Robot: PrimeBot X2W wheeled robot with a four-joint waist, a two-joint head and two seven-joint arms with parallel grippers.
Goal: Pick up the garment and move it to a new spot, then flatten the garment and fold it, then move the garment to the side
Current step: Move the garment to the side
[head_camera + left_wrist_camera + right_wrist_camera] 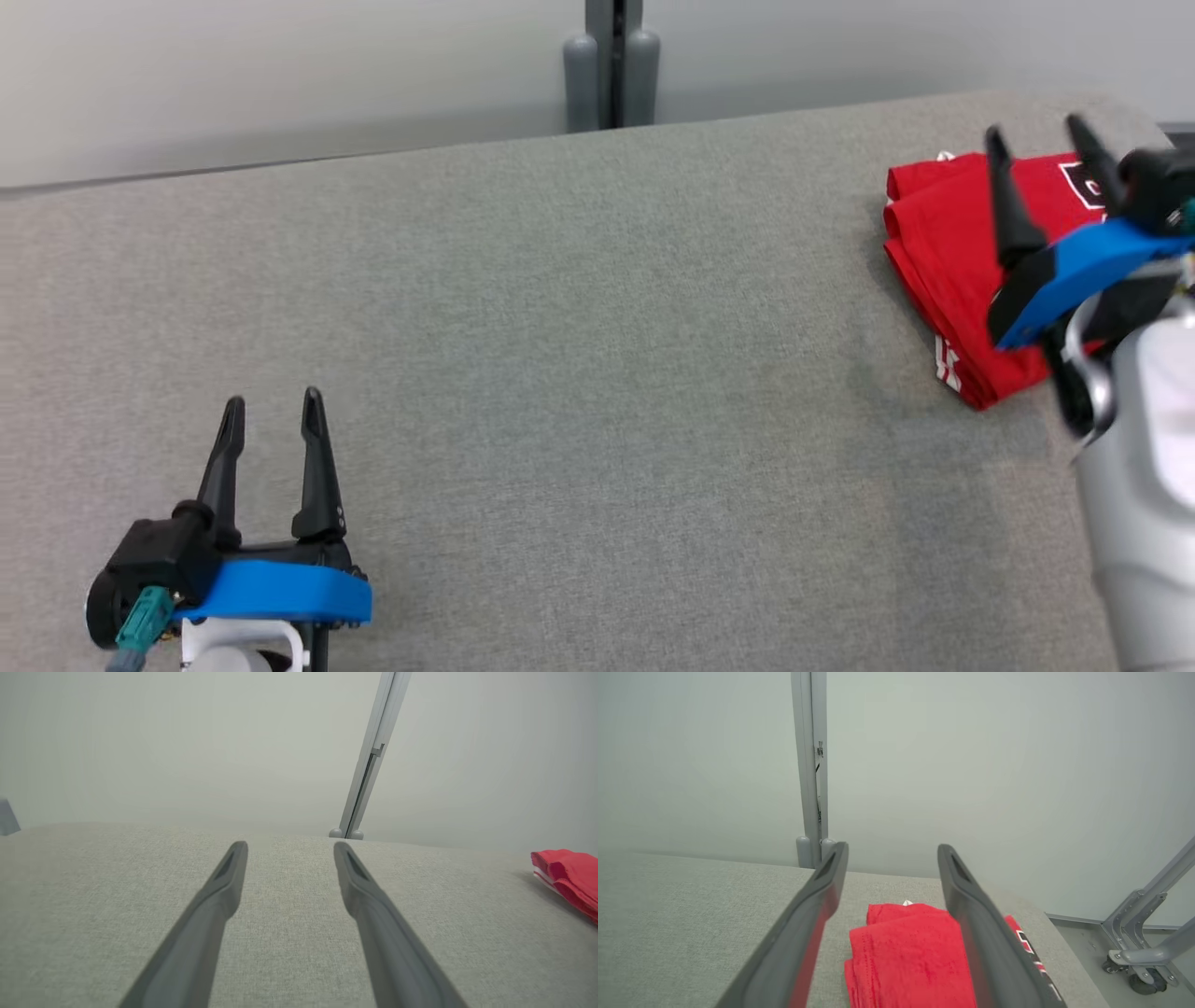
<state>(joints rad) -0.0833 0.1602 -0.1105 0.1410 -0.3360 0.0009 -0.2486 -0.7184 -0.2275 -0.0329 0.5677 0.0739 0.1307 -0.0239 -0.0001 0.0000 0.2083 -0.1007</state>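
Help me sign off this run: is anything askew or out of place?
Only mildly: the folded red garment lies skewed on the grey table, near its far right corner. Nothing looks damaged.

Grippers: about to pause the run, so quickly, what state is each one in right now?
Left gripper: open, holding nothing, over the grey surface.
Right gripper: open, holding nothing, above the folded red garment.

Left hand (289, 845) spread, red garment (567, 877) — far right
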